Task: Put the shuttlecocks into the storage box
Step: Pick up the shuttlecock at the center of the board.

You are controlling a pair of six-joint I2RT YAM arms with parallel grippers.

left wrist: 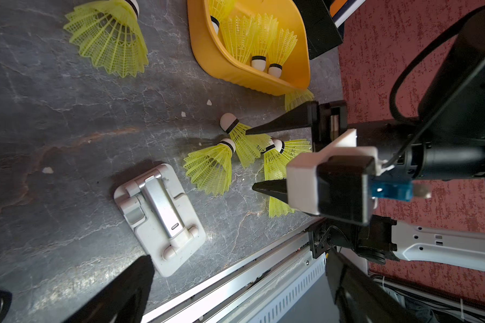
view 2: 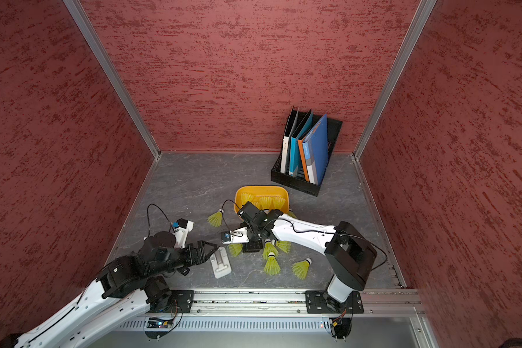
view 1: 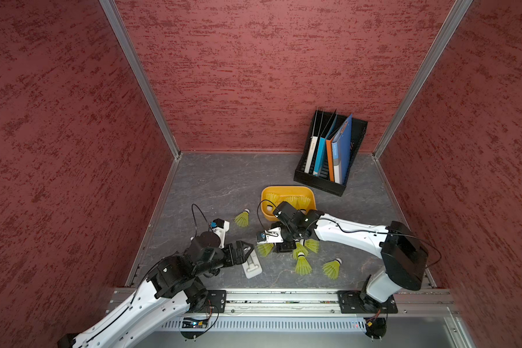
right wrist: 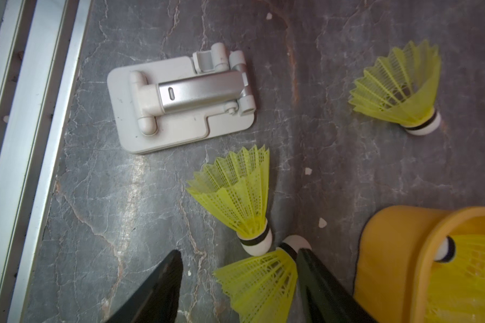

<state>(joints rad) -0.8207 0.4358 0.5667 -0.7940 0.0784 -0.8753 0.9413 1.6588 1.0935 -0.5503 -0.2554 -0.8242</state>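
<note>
The right tool (right wrist: 237,254) is low above the grey surface (view 1: 217,180), close to the orange-yellow storage box (view 1: 287,189). Its two black fingers (right wrist: 322,288) are apart, and one yellow-green shuttlecock (right wrist: 263,279) lies on its side below them. Neither finger touches it. A second shuttlecock (right wrist: 235,195) lies with its white tip just beside the first one's tip.

The left tool (view 1: 245,249) is wide open and holds nothing. It is by one end of a white folded phone stand (view 1: 252,266).

A few shuttlecocks (left wrist: 259,39) lie inside the box. Others lie loose on the surface. A lone one (view 1: 242,218) is near the box on the left arm's side. A pair (view 1: 303,265) is nearer the metal rail.

A black file rack (view 1: 329,156) with folders stands behind the box.
</note>
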